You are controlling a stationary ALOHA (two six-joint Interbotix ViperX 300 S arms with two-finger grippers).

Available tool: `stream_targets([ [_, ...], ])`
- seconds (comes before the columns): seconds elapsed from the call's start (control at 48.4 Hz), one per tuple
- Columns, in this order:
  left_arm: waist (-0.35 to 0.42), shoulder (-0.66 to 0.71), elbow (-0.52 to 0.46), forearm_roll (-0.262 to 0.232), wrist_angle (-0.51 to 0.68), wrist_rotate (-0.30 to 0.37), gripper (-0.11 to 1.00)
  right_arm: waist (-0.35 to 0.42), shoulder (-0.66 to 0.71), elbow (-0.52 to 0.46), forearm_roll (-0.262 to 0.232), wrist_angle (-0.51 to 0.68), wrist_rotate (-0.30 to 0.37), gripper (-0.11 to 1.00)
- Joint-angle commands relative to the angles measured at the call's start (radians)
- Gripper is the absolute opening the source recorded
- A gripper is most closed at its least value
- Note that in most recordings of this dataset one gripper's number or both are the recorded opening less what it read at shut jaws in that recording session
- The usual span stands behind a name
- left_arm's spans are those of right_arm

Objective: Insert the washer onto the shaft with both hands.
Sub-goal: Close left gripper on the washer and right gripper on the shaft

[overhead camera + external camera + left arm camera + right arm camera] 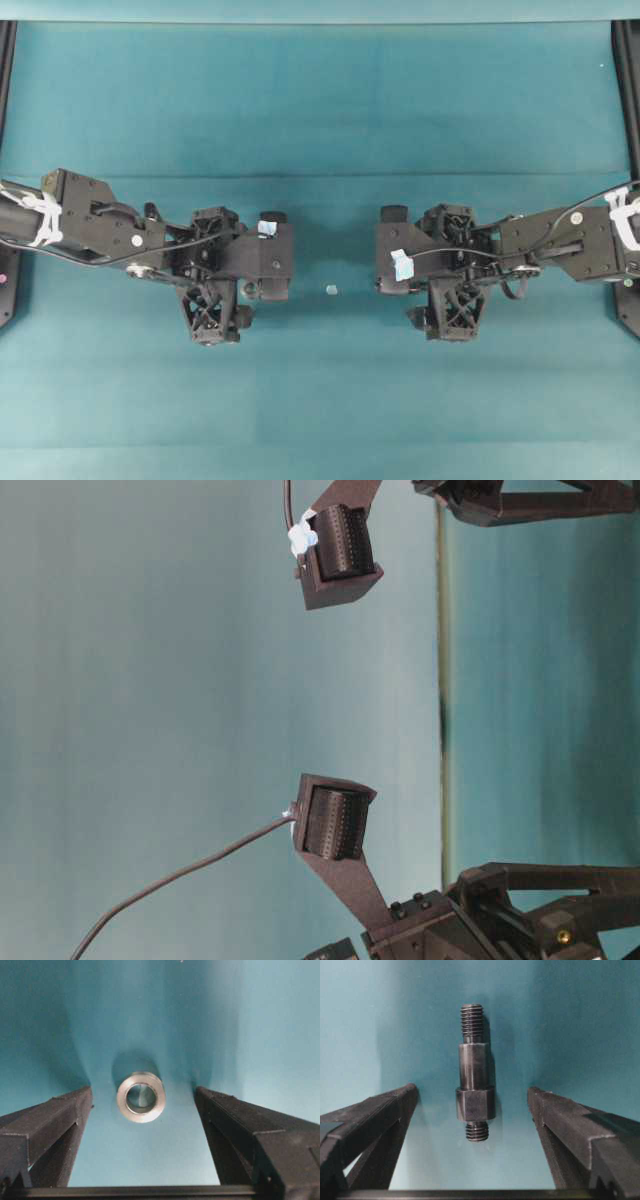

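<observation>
The washer (141, 1096), a small silvery ring with a dark hole, lies flat on the teal mat. It sits between the tips of my left gripper (143, 1091), a little left of centre and touching neither finger. That gripper is open. The shaft (474, 1072), a dark stepped rod threaded at both ends, lies on the mat pointing away from the camera. Its thick collar is between the tips of my open right gripper (472, 1089), clear of both fingers. From overhead, the left gripper (275, 255) and right gripper (385, 250) face each other, and their bodies hide both parts.
A tiny pale square bit (331, 290) lies on the teal mat (320, 100) between the two grippers. Black frame rails run along the left edge (6, 60) and right edge (628, 90) of the table.
</observation>
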Motion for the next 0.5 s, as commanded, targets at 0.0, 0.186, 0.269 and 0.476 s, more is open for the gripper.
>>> stream_targets([
  [0.0, -0.006, -0.005, -0.006, 0.002, -0.005, -0.002, 0.91, -0.008, 0.003, 0.000, -0.003, -0.002, -0.012, 0.82],
  [0.186, -0.015, -0.005, -0.005, 0.002, -0.005, -0.003, 0.91, -0.008, 0.003, 0.000, -0.002, 0.000, -0.006, 0.75],
  [0.269, -0.018, -0.005, -0.005, 0.002, -0.006, -0.003, 0.91, -0.008, 0.002, 0.000, 0.002, 0.003, -0.005, 0.69],
  [0.476, -0.020, -0.008, -0.005, 0.002, -0.005, -0.005, 0.80, -0.009, -0.002, -0.003, 0.005, 0.020, -0.002, 0.48],
])
